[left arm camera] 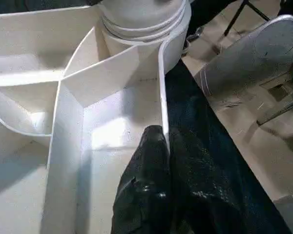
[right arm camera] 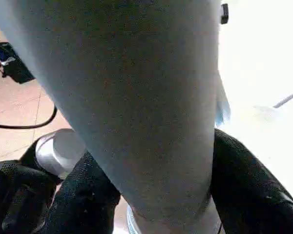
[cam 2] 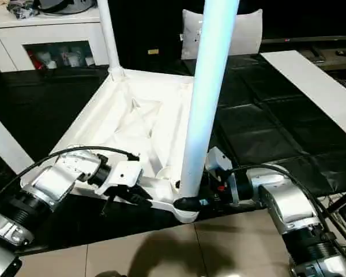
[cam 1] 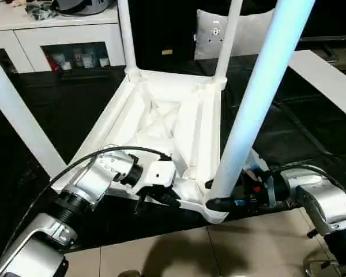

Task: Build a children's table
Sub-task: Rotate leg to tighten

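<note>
Four legs belong to the children's table, whose white top (cam 1: pixel 161 124) lies upside down, ribbed underside up, on a black mat (cam 2: pixel 265 124) over a beige tiled floor (cam 2: pixel 161 248). Three legs stand in corner sockets: far left (cam 1: pixel 126 34), far right (cam 1: pixel 228 34) and the near right leg (cam 1: pixel 259 98), which rises steeply past the camera. A further white leg (cam 1: pixel 17 115) slants across the left of the scene, its lower end hidden. A long white panel (cam 2: pixel 317 92) lies on the mat at the far right, and a white cabinet (cam 1: pixel 57 34) with cluttered shelves stands at the far left. A pale cushion (cam 2: pixel 242 32) with a small tag, its print too small to read, leans behind the table. The left gripper (left arm camera: pixel 161 161) is pinched closed on the thin near rim wall of the top. The right gripper (right arm camera: pixel 156 195) has its black fingers (right arm camera: pixel 249 185) wrapped around the base of the near right leg, just above its socket.
</note>
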